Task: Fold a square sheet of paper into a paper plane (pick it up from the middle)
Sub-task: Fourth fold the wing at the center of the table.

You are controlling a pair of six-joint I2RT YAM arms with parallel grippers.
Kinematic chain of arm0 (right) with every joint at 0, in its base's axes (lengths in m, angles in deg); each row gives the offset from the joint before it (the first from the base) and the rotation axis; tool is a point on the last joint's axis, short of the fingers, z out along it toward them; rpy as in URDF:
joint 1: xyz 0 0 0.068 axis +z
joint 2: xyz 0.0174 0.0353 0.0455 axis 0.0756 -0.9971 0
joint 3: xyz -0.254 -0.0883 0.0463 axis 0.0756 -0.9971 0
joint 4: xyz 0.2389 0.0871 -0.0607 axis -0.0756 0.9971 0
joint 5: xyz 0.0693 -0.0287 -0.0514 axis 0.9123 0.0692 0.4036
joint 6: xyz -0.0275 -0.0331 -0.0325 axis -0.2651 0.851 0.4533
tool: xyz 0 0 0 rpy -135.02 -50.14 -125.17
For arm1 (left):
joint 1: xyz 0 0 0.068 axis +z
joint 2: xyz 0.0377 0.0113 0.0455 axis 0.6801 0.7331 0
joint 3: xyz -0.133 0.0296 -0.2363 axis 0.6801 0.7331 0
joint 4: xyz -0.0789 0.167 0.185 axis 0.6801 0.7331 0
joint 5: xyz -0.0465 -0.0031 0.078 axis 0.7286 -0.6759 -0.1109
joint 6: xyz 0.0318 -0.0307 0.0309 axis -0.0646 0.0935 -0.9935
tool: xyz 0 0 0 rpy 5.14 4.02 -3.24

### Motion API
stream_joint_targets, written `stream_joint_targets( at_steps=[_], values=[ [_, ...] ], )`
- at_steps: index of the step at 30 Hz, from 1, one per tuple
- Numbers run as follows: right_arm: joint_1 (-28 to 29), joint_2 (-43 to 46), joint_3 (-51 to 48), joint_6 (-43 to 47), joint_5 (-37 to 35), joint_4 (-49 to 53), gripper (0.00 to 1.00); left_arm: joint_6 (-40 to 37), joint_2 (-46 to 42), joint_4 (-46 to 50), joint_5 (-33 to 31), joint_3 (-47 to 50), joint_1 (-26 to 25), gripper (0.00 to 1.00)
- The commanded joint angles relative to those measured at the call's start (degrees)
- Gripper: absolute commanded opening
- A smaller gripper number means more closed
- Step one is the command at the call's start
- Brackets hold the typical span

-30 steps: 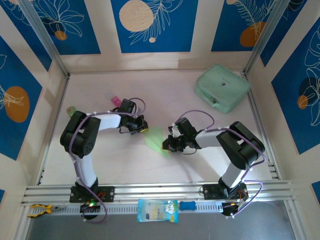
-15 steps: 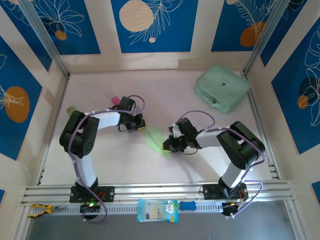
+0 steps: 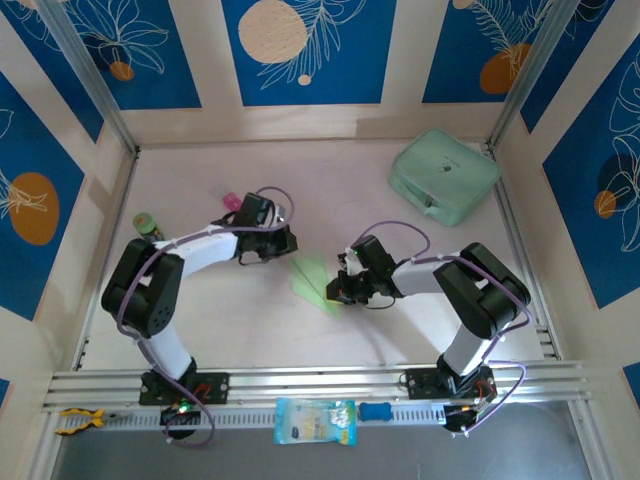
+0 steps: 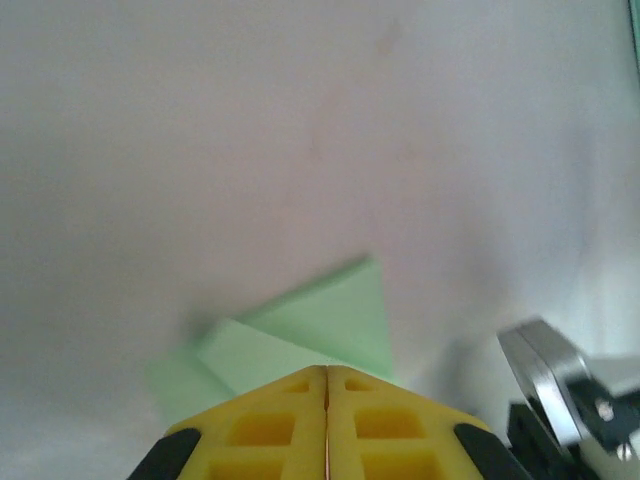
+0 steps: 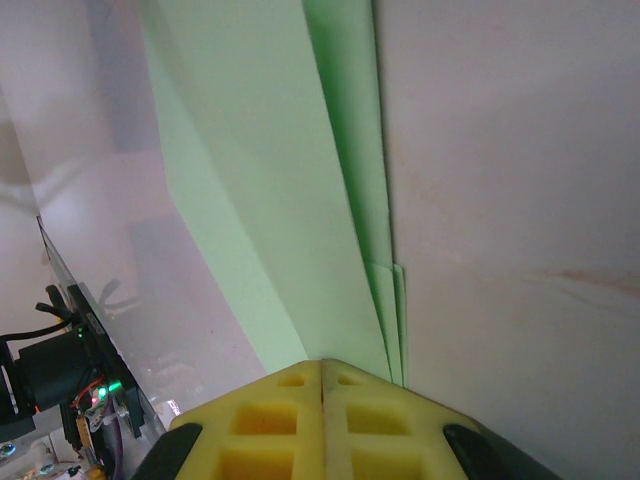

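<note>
The paper plane [image 3: 312, 281] is a slim pale-green folded dart lying on the white table between the two arms. In the right wrist view its stacked layers [image 5: 270, 180] run straight out from my right gripper [image 5: 323, 362], which is shut on its near end. From above, that gripper [image 3: 336, 290] sits at the dart's lower right end. My left gripper [image 3: 288, 245] is shut and sits just off the dart's upper left tip. In the left wrist view the folded paper [image 4: 330, 320] lies on the table beyond the shut tips [image 4: 327, 370], with nothing between them.
A mint-green zip case [image 3: 445, 175] lies at the back right corner. A small green-capped object [image 3: 147, 220] and a pink one [image 3: 231, 201] stand at the left. A wipes packet [image 3: 314, 420] and yellow pliers [image 3: 78, 420] lie at the front rail.
The left gripper has drawn back up and away from the paper, and its elbow has swung left. The paper's raised left end has settled flat. The right arm has not moved.
</note>
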Motion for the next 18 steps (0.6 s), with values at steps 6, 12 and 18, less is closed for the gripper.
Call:
stream_joint_targets(
  at_steps=[6, 12, 18],
  values=[
    [-0.11, -0.91, -2.18, 0.86, -3.17, 9.56, 0.02, 3.15, 6.43, -7.77, 5.06, 2.51, -4.84, 0.08],
    [0.28, 3.03, 1.51, 0.56, -2.12, 9.44, 0.02, 0.38, 10.46, -2.6, 1.68, 1.77, -4.46, 0.04],
    [1.51, 2.95, 6.43, 0.14, 0.15, 6.95, 0.03, 0.76, 10.06, -3.51, 1.43, 3.88, -4.47, 0.04]
  ],
)
